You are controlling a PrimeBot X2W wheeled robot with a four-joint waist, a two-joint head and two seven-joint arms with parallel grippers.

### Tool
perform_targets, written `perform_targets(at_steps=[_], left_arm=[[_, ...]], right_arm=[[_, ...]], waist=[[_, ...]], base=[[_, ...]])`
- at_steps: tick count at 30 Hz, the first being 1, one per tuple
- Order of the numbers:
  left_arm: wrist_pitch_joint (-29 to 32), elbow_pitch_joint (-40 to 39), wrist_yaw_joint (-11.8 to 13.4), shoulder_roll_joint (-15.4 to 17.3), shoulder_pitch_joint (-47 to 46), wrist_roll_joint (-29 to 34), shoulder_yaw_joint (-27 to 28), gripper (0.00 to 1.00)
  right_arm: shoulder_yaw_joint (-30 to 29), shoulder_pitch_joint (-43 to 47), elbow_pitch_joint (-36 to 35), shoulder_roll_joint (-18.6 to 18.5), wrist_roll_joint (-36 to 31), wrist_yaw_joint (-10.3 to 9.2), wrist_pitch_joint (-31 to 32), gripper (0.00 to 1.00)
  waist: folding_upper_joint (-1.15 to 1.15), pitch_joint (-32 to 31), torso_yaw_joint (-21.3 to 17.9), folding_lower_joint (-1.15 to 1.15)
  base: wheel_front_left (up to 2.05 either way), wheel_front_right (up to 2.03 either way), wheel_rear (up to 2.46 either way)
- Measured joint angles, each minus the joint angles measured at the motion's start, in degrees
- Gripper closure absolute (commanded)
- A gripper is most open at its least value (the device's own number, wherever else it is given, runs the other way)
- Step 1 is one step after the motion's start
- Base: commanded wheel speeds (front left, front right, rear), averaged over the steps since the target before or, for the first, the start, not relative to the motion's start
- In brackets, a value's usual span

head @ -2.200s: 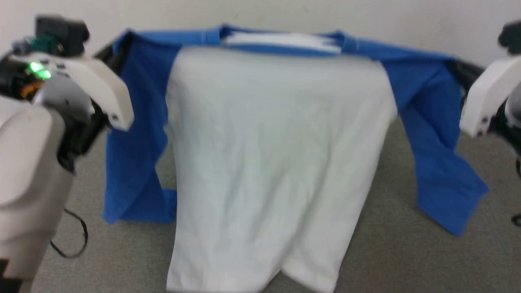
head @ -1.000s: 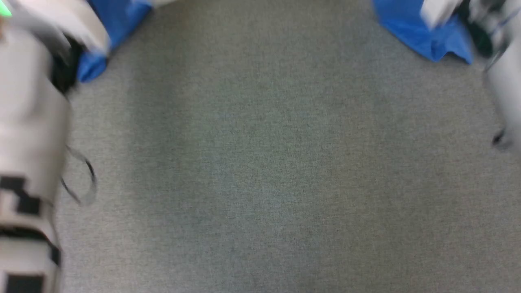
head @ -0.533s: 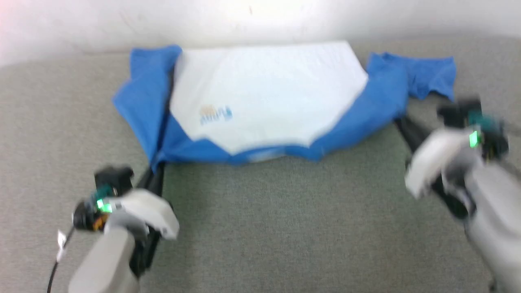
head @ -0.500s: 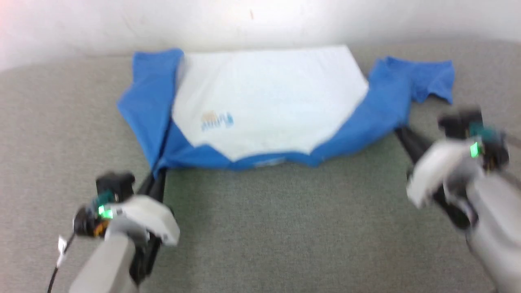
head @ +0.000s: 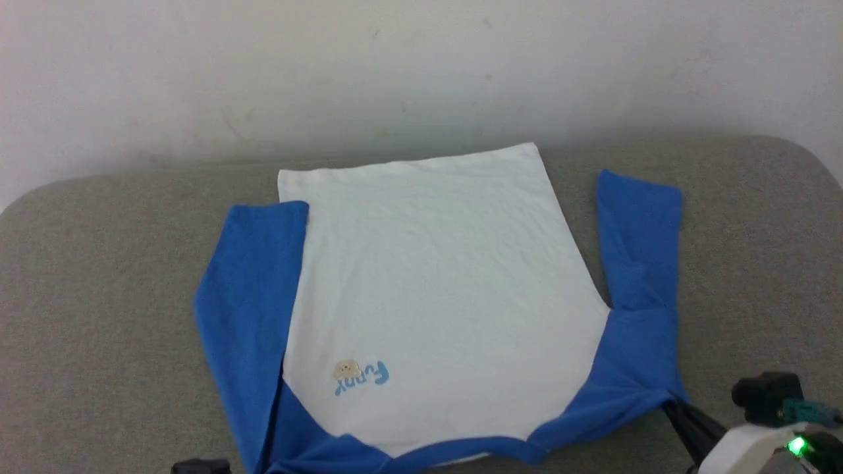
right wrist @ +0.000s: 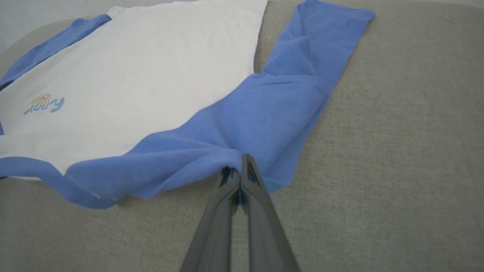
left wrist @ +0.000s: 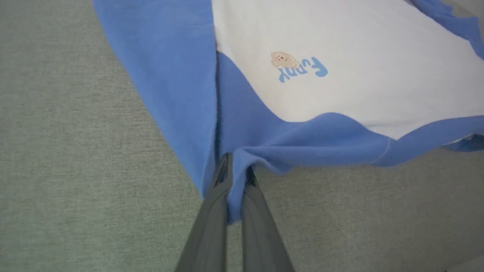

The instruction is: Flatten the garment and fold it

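As the garment (head: 428,289) lay at the time of inspection, it was spread front up on the grey padded surface (head: 99,296), below the pale wall (head: 395,66); in the head view its long axis ran from 12 o'clock to 6 o'clock, with the hem (head: 408,164) at 12 and the neckline (head: 454,454) at 6, nearest the robot. The white body appeared flat with only fine creasing; the chest print (head: 361,376) sat toward 7 o'clock. The left sleeve (head: 247,316) lay along the 9 o'clock edge, touching the body; the right sleeve (head: 639,230) lay at 3 o'clock, parted from the body by a strip of bare surface and carrying one crease.

The left gripper (left wrist: 236,173) was clamped on blue shoulder cloth at roughly 7 o'clock of the garment; the right gripper (right wrist: 240,166) was pinched shut on the opposite shoulder at roughly 5 o'clock. From each gripper the whole garment extended away toward 12 o'clock. Between the two grips the neckline edge rippled and stood slightly off the surface.

Assessment: flattening looked largely complete, folding not begun. Neither arm was nearer overall; each held its own shoulder, so the left arm was better placed for the 9 o'clock sleeve and the right for the 3 o'clock sleeve. Any lengthwise fold would need to carry the shoulders along the 6-to-12 axis.
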Motion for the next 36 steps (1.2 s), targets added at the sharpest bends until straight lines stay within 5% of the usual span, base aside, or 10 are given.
perform_targets(at_steps=[12, 13, 14, 15, 16, 25, 31, 36], left_arm=[[4.93, -3.83, 2.96, 1.80, 8.46, -2.67, -0.81, 1.00], [4.78, -3.34, 2.85, 1.41, 8.43, -3.02, -0.96, 1.00], [4.69, -2.86, 2.35, 0.54, 8.31, -3.90, -0.96, 0.85], [4.68, -2.29, 1.68, -0.35, 8.09, -4.94, -1.20, 0.14], [4.16, -1.82, 1.04, -1.02, 7.95, -5.32, -1.43, 0.00], [-5.73, -6.38, 0.55, -3.19, 5.19, -8.44, 6.91, 0.00], [-10.32, -6.71, 2.00, -1.41, -4.65, -6.26, 12.85, 0.00], [-10.92, -0.29, 0.31, 0.47, -16.63, -5.45, 14.51, 0.00]], right_arm=[[-5.78, 17.03, -11.48, 7.42, -6.72, -0.01, 15.13, 0.95], [-5.53, 17.25, -11.41, 8.09, -6.37, -0.05, 15.70, 0.72], [-4.97, 17.31, -11.40, 8.38, -6.32, -0.05, 15.75, 0.50], [-4.49, 17.30, -11.40, 8.40, -6.53, -0.05, 15.38, 0.00], [-4.37, 17.27, -11.50, 8.46, -6.69, -0.07, 14.66, 0.00], [-8.02, 13.89, -19.68, 11.70, -10.14, -0.05, -1.08, 0.00], [-10.24, 8.23, -22.40, 14.35, -13.71, -0.07, -2.67, 0.00], [-11.51, 3.57, -25.07, 15.52, -14.99, -0.07, -2.47, 0.00]], waist=[[0.00, -2.28, 0.43, 0.01], [0.00, -2.11, 0.38, 0.02], [0.00, -1.96, 0.35, 0.02], [0.00, -1.83, 0.36, 0.02], [0.00, -1.75, 0.39, 0.02], [0.00, -0.88, -0.02, 0.01], [0.00, 1.71, -0.58, 0.02], [0.00, 5.33, -1.23, 0.03]], base=[[0.00, 0.00, 0.00], [0.00, 0.00, 0.00], [0.00, 0.00, 0.00], [0.00, 0.00, 0.00], [0.00, 0.00, 0.00], [0.00, 0.00, 0.00], [0.00, 0.00, 0.00], [0.00, 0.00, 0.00]])
